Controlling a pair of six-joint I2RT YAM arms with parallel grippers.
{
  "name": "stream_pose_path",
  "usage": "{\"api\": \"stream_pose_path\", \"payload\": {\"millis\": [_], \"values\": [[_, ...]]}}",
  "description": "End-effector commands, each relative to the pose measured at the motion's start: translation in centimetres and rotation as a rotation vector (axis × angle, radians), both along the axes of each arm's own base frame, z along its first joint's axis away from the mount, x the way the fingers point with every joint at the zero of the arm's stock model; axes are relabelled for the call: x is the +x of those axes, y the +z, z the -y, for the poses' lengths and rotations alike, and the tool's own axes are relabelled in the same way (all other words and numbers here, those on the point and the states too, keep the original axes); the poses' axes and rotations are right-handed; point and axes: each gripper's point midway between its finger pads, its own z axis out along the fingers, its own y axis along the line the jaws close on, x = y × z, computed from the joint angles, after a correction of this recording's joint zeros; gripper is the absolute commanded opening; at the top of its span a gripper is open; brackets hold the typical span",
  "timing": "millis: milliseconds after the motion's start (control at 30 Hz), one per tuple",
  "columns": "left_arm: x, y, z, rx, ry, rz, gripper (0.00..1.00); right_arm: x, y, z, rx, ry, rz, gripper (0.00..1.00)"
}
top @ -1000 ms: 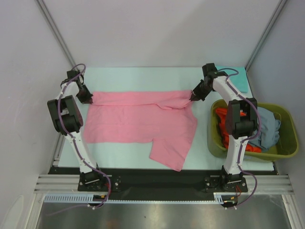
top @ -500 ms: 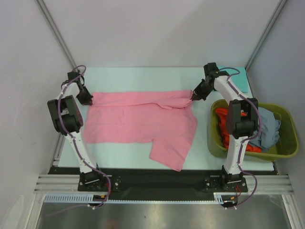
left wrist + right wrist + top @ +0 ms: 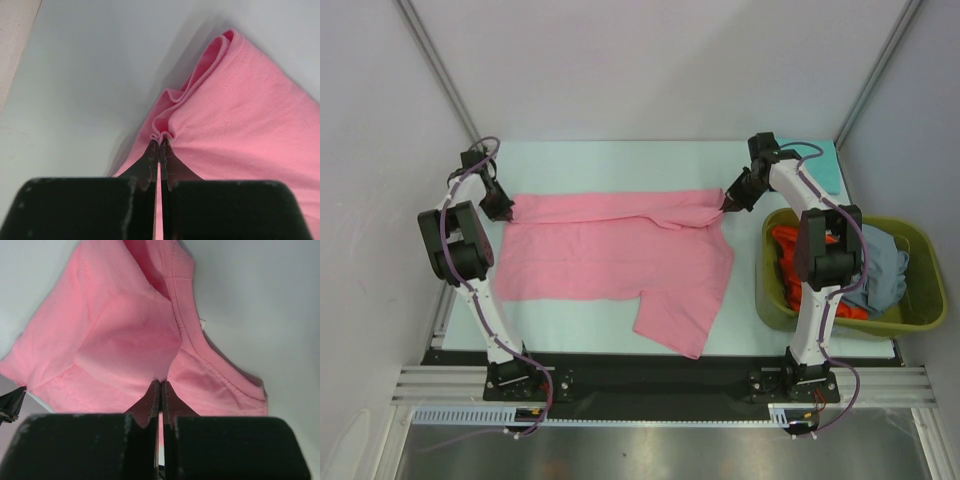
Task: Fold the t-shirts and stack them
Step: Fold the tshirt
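Observation:
A pink t-shirt [image 3: 610, 250] lies spread across the table, one sleeve hanging toward the near edge. My left gripper [image 3: 508, 208] is shut on its far left corner, where the cloth bunches at the jaw tips [image 3: 160, 142]. Shut on the far right corner near the collar seam is my right gripper [image 3: 725, 203], with pink cloth [image 3: 125, 340] pinched at its tips [image 3: 160, 384]. A teal t-shirt [image 3: 820, 165] lies flat at the far right corner of the table. An orange-red t-shirt [image 3: 790, 250] and a grey-blue one [image 3: 885, 270] sit in the basket.
The olive-green plastic basket [image 3: 920, 318] stands at the right edge of the table, beside the right arm. White walls enclose the table on the far, left and right sides.
Almost nothing has moved.

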Motion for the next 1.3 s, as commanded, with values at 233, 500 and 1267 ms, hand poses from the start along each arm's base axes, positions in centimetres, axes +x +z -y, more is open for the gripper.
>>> {"api": "stream_pose_path", "payload": {"millis": [233,500,1267], "values": [[0.2,2.4,-1.3,0.044,0.031,0.047,0.0,0.0,1.4,0.7,0.0,0.008,0.04,0.0],[0.0,1.3,-1.2,0.033,0.031,0.023,0.0,0.4,0.3,0.6,0.011,0.007,0.022,0.0],[0.0,1.3,-1.4,0.04,0.022,0.017,0.0,-1.0,-1.3,0.5,-0.043,0.021,-0.031,0.0]]}}
